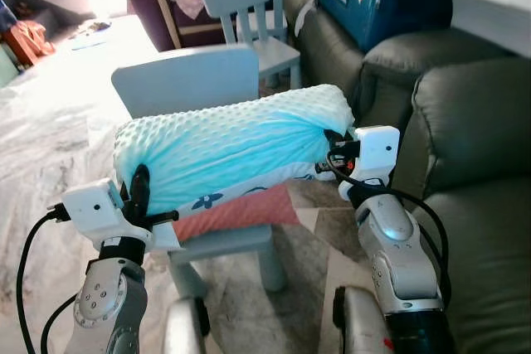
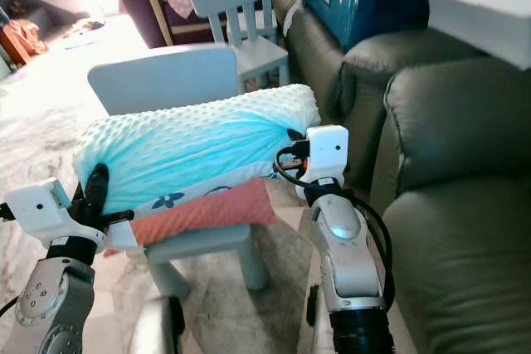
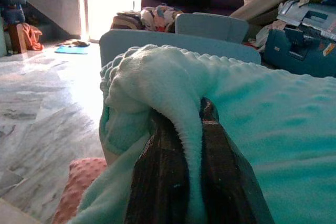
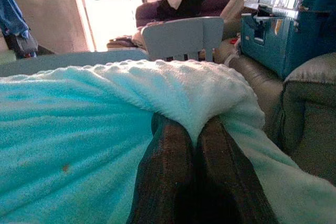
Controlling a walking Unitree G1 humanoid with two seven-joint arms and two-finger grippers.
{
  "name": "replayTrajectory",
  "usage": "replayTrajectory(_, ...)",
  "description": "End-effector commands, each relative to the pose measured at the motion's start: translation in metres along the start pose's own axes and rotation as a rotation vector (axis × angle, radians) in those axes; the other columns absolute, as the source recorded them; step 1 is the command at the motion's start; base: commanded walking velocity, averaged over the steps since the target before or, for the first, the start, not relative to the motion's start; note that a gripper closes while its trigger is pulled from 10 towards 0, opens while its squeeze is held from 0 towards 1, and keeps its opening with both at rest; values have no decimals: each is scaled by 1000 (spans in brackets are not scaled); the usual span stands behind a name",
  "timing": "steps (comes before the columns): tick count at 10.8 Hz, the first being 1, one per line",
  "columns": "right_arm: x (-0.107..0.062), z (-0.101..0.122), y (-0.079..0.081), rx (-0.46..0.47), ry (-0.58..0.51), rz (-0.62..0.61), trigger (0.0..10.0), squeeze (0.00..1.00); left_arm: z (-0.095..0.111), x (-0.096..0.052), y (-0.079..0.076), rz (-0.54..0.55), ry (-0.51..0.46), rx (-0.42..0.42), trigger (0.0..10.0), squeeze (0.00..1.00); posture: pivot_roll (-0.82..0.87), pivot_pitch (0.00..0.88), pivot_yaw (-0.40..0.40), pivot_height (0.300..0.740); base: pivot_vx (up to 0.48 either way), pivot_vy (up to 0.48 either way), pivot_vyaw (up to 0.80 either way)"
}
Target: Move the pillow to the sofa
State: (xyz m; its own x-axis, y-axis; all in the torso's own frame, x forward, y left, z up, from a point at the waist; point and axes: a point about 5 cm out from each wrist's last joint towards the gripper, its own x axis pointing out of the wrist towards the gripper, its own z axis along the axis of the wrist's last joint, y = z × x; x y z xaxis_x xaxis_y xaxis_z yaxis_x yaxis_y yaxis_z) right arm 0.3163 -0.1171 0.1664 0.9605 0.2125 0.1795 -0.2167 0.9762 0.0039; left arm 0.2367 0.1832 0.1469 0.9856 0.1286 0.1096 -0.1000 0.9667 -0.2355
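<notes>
Burying fingers point(image 3: 163, 182): pillow point(image 1: 224, 143) fabric.

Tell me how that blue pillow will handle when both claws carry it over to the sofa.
The pillow is probably soft and floppy: its dotted fleece bunches where the left claw and the right claw pinch its ends. It looks light for its bulk. Its middle may sag, so the fabric could slip out.
</notes>
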Motion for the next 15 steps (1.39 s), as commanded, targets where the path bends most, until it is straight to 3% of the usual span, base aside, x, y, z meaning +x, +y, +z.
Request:
replayTrajectory(1, 1, 10, -8, 3, -37, -55, 0, 0, 3, -2, 15, 61, -12, 25, 0, 0, -159, 7, 100, 611, 0, 0, 0)
replayTrajectory(8, 0, 8, -6, 10, -32, -42, 0, 0, 5, -2, 15, 55, -26, 32, 0, 0, -159, 8, 104, 740, 0, 0, 0)
replayTrajectory(15, 1, 11, -7, 6, -52, -46, 0, 0, 4, -2, 14, 41, -20, 44, 0, 0, -154, 3, 106, 740, 0, 0, 0)
